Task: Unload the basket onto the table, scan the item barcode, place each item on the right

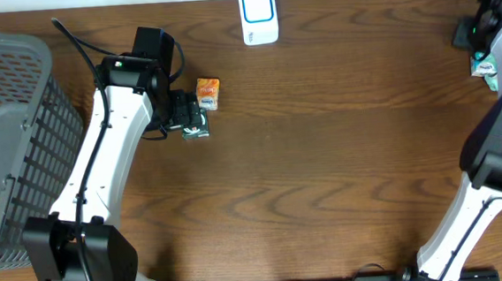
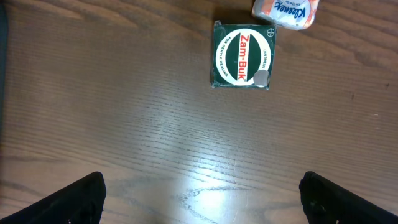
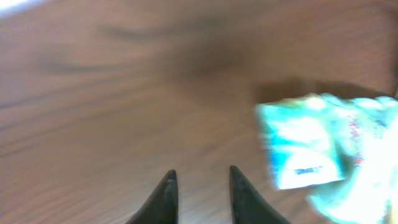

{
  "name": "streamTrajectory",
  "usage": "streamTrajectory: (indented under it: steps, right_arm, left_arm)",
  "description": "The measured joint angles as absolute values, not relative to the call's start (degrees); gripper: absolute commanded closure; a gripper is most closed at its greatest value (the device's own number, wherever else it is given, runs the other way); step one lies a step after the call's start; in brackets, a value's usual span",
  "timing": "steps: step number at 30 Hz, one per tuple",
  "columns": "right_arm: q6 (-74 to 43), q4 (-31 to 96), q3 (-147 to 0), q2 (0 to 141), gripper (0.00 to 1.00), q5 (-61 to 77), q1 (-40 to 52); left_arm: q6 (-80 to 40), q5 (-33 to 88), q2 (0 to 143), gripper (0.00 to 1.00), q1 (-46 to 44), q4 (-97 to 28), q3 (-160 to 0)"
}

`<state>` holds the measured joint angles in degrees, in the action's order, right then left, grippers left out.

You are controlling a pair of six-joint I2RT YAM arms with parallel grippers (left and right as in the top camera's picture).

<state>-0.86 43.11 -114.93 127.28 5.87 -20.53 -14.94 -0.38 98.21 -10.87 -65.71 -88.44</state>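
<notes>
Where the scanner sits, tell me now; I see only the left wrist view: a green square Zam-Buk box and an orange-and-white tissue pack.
Observer: The white scanner with a blue window stands at the table's far edge, right of the green Zam-Buk box.
Operator: Now the right side.
Observer: The right gripper hovers at the table's right edge beside a teal-and-white packet, holding nothing.
Operator: Name what's on my left.
Observer: A grey plastic mesh basket.
</notes>
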Motion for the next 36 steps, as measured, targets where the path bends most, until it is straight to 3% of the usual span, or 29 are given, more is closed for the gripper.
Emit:
streamTrajectory:
  steps: [4, 8, 14, 16, 20, 23, 36]
  right_arm:
    - [-2.57, 46.22, -115.24, 122.3, 0.34, 26.11, -16.84]
    - [-3.18, 48.66, -115.31, 123.24, 0.01, 39.59, -10.31]
    - [-3.95, 45.5, -115.28, 125.8, 0.01, 44.1, 2.81]
    - [-6.42, 44.1, -115.28, 127.02, 0.09, 42.11, 8.03]
    - [-15.38, 39.42, -115.28, 130.06, 0.11, 33.98, 17.76]
    - [-21.06, 36.21, -115.26, 132.81, 0.19, 29.32, 23.22]
    - [-34.57, 31.77, -115.2, 139.09, 0.29, 17.08, 34.02]
  left_arm:
    - [-14.94, -0.38, 98.21, 0.02, -10.87, -65.71, -88.44]
    - [-14.94, -0.36, 98.21, 0.02, -10.87, -65.73, -88.44]
    - [-14.94, -0.36, 98.21, 0.02, -10.87, -65.73, -88.44]
    - [-14.94, -0.36, 98.21, 0.02, -10.87, -65.73, -88.44]
    - [-14.94, -0.38, 98.21, 0.02, -10.87, -65.71, -88.44]
    - [-14.94, -0.38, 98.21, 0.02, -10.87, -65.73, -88.44]
    - [-14.94, -0.36, 98.21, 0.02, -10.87, -65.73, -88.44]
